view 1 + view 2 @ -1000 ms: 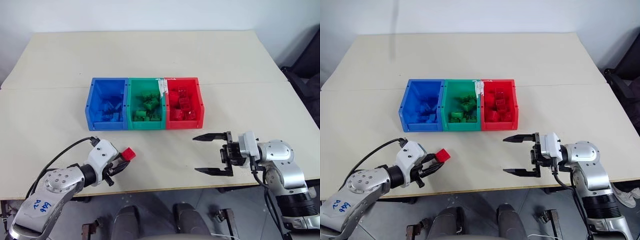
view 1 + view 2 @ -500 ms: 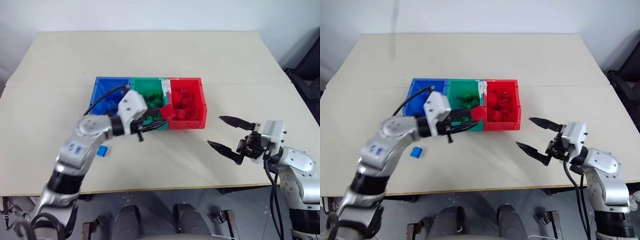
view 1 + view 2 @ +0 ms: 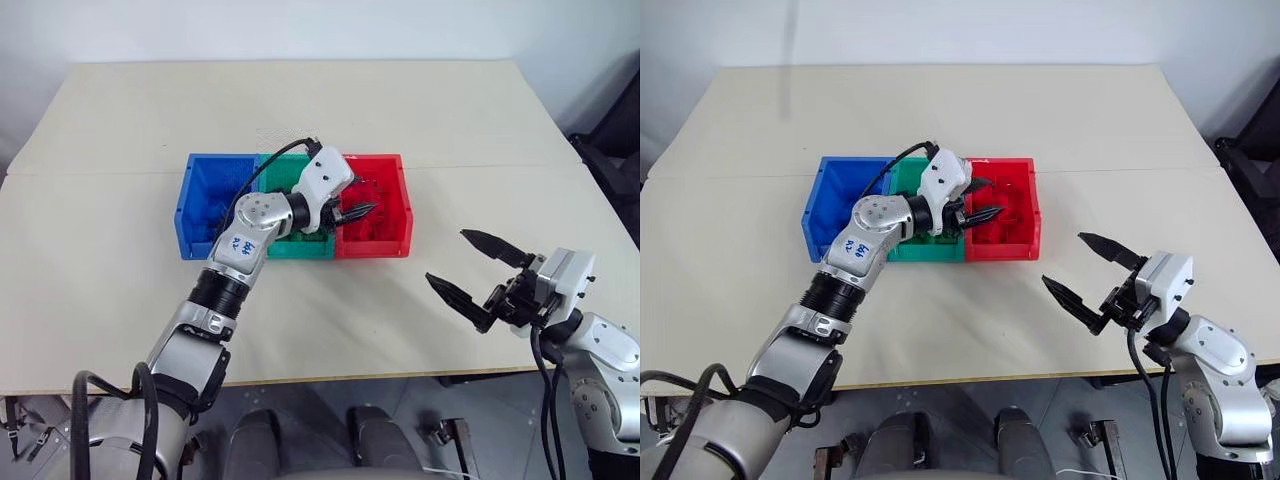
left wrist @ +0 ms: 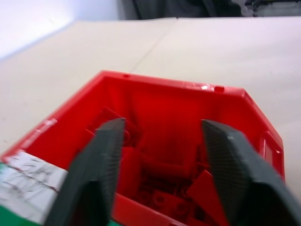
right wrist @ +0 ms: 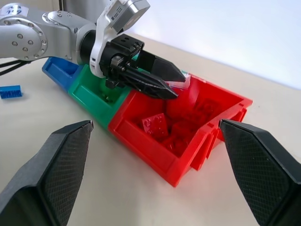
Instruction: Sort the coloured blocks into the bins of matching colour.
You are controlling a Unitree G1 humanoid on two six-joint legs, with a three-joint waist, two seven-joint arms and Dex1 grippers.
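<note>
Left gripper [image 3: 985,208] had swung from the table edge over the red bin [image 3: 1032,222], jaws apart, empty; right gripper [image 3: 1087,280] gaped idle. Pulling back low could've snagged the bin wall.

My arms are shiny silver metal with round joints and small dark screws. My left arm [image 3: 245,235] has blue writing scribbled on its silver shell, and a thin black cable loops over it. Each wrist ends in a white block. My left end effector [image 3: 352,205] has two black pointed fingers. My right end effector [image 3: 478,277] has the same black fingers [image 5: 51,179], with a bumpy crisscross pattern.
</note>
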